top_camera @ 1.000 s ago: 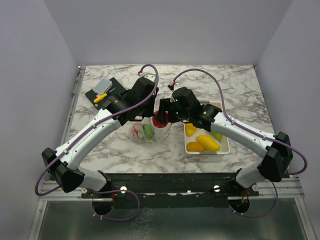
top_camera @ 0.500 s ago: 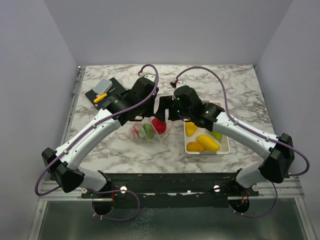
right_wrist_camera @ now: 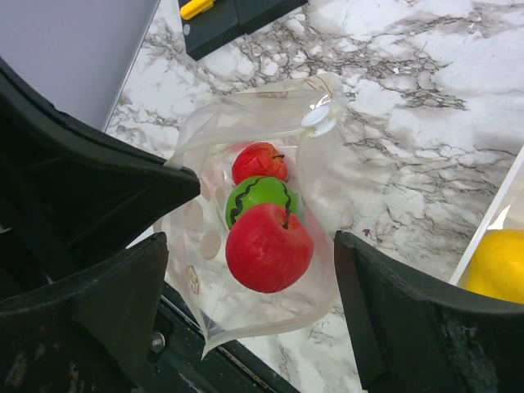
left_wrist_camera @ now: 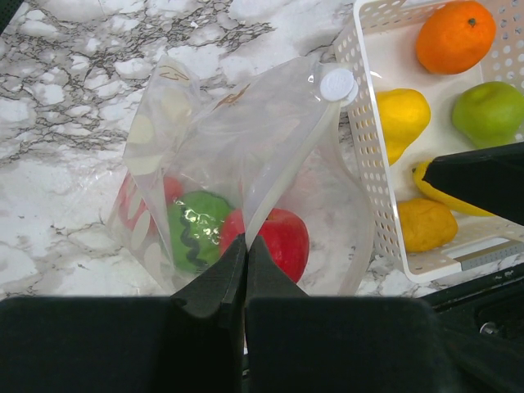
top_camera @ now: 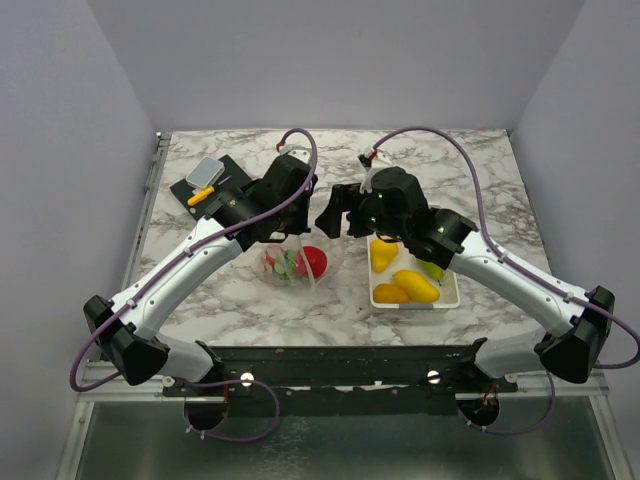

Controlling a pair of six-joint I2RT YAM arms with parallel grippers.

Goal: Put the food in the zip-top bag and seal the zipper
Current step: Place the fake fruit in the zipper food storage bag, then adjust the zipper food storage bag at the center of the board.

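Note:
The clear zip-top bag (top_camera: 297, 268) hangs open at the table's middle. My left gripper (top_camera: 292, 232) is shut on the bag's mouth edge (left_wrist_camera: 246, 243), by the zipper strip (left_wrist_camera: 282, 172). Inside lie a red apple (right_wrist_camera: 268, 246), a green watermelon toy (right_wrist_camera: 260, 196) and a smaller red fruit (right_wrist_camera: 258, 161). My right gripper (top_camera: 338, 218) is open and empty, above the bag and to its right; in the right wrist view (right_wrist_camera: 250, 246) its fingers frame the apple. More food lies in the white tray (top_camera: 452, 292): an orange (left_wrist_camera: 454, 37), yellow pieces (left_wrist_camera: 401, 119) and a green one (left_wrist_camera: 490, 113).
A black pad with a grey block and a yellow tool (top_camera: 205, 185) lies at the back left. The tray stands just right of the bag. A white round cap (left_wrist_camera: 337, 84) sits on the bag's far corner. The table's front rail (top_camera: 330, 360) is close below the bag.
My right gripper has let go of the red apple into the bag and drawn back up and to the right. The apple now rests in the bag. My left gripper still holds the bag's edge.

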